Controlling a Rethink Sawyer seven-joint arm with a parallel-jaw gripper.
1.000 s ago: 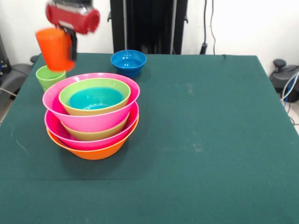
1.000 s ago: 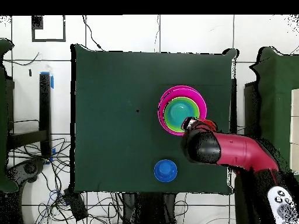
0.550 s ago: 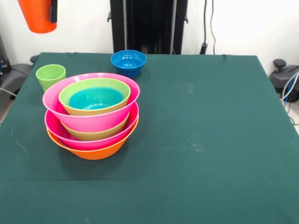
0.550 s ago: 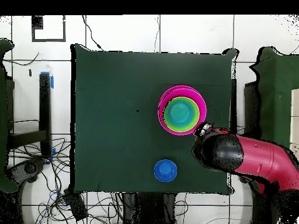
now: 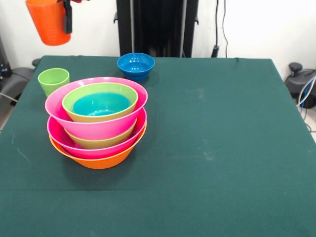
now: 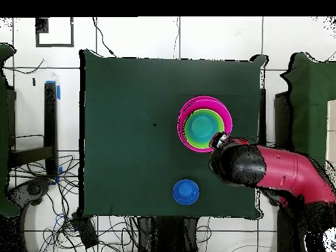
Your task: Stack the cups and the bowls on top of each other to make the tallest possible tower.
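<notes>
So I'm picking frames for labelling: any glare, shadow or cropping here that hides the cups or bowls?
Front view: soft highlights on the glossy pink plastic bowl, a faint shadow under the stack, and the raised orange-red plastic cup is cut by the top edge. Overhead view: the red and black arm covers that cup and the light green cup.

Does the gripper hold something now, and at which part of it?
Yes: the gripper holds the orange cup by its upper rim and side wall, high above the table.
</notes>
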